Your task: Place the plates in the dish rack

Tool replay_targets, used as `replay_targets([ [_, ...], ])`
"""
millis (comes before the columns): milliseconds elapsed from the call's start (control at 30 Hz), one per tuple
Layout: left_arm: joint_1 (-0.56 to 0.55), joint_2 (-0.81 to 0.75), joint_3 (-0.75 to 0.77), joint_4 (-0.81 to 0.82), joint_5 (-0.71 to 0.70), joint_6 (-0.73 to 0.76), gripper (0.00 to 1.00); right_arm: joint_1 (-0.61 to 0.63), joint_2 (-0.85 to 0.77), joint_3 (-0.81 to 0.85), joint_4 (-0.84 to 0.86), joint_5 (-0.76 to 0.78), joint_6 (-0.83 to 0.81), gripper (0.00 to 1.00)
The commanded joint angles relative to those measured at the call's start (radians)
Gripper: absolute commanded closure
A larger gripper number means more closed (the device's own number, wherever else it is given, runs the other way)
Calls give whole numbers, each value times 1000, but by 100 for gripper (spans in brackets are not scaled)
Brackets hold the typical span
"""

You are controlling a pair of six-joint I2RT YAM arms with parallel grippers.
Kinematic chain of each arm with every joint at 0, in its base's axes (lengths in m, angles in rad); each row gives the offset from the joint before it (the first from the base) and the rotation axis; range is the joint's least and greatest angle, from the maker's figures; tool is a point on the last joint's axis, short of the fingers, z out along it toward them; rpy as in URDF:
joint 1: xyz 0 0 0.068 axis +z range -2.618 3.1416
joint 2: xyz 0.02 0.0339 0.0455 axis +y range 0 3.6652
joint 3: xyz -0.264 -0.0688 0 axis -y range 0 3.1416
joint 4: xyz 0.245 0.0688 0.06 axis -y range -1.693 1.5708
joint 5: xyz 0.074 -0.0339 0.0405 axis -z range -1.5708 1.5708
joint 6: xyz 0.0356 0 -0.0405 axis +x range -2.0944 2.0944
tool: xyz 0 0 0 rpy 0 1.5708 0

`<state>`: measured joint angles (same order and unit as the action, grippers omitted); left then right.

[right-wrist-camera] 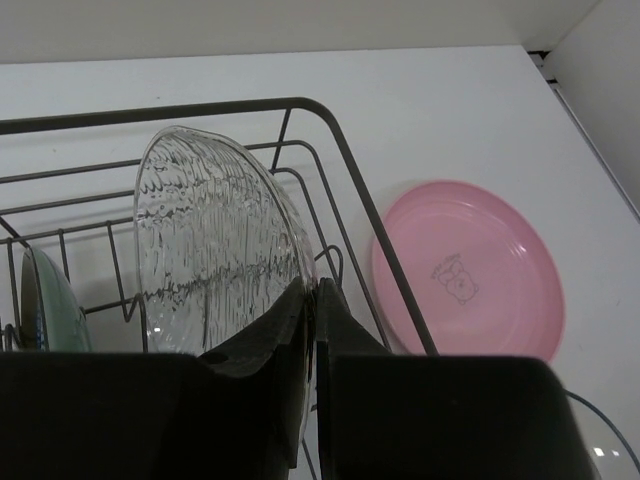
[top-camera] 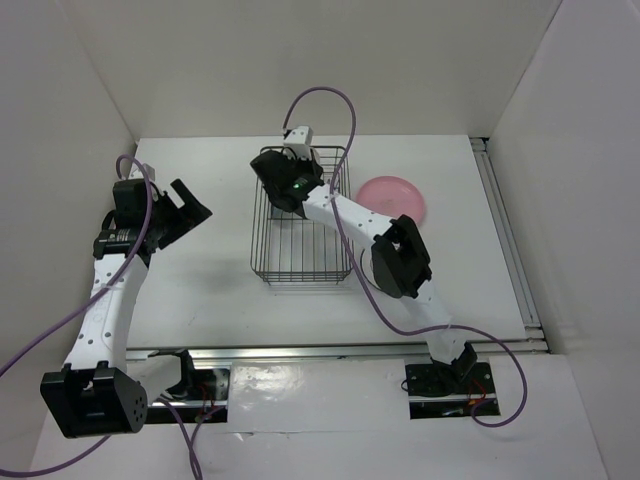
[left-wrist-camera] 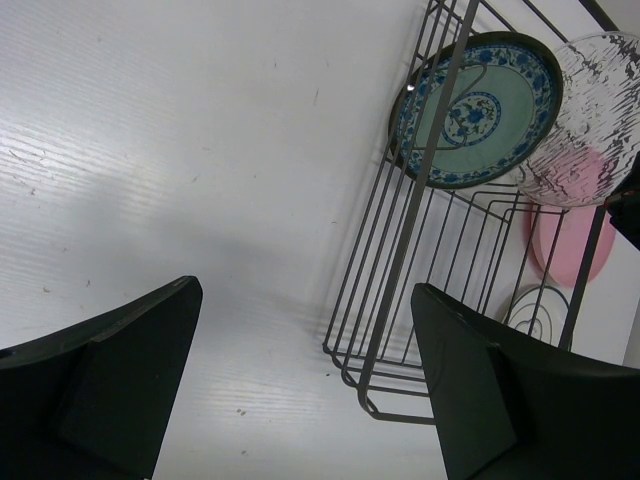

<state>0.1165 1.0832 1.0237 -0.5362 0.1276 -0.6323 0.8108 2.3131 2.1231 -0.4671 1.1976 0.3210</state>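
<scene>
Glass plate (right-wrist-camera: 215, 250), clear: on edge inside dish rack (right-wrist-camera: 330, 140) nr teal plate (left-wrist-camera: 475, 110), R jaws pinching its lower rim, I'd judge to seat it upright; pink plate (right-wrist-camera: 465, 270) flat on counter (top-camera: 200, 280), unloaded; L jaws wide, empty, parked off to rack's side.

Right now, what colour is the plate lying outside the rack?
The plate is pink with a faint centre motif; clearest in the right wrist view.

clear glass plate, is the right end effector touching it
Touching. The right wrist view shows the right end effector closed on the lower rim of the clear glass plate, with the rim pinched between both fingers and no gap.
</scene>
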Motion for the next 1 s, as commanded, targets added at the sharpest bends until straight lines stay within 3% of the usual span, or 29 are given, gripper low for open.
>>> replay_targets([
  [0,6,-9,21,12,7,-1,0,-4,12,64,-15,23,20,92],
  [67,6,-9,21,12,7,-1,0,-4,12,64,-15,14,20,83],
  [200,6,-9,21,12,7,-1,0,5,22,64,-15,5,20,74],
  [233,6,-9,21,12,7,-1,0,5,22,64,-15,5,20,66],
  [300,6,-9,21,12,16,-1,0,5,22,64,-15,-4,20,60],
  [567,6,-9,21,12,17,-1,0,5,13,55,4,-35,20,56],
  [633,6,-9,21,12,17,-1,0,5,2,37,50,-108,0,43],
  [700,6,-9,21,12,17,-1,0,-16,-12,26,50,-205,9,37],
  [967,6,0,21,12,26,-1,0,-25,-81,-6,63,-219,36,32],
])
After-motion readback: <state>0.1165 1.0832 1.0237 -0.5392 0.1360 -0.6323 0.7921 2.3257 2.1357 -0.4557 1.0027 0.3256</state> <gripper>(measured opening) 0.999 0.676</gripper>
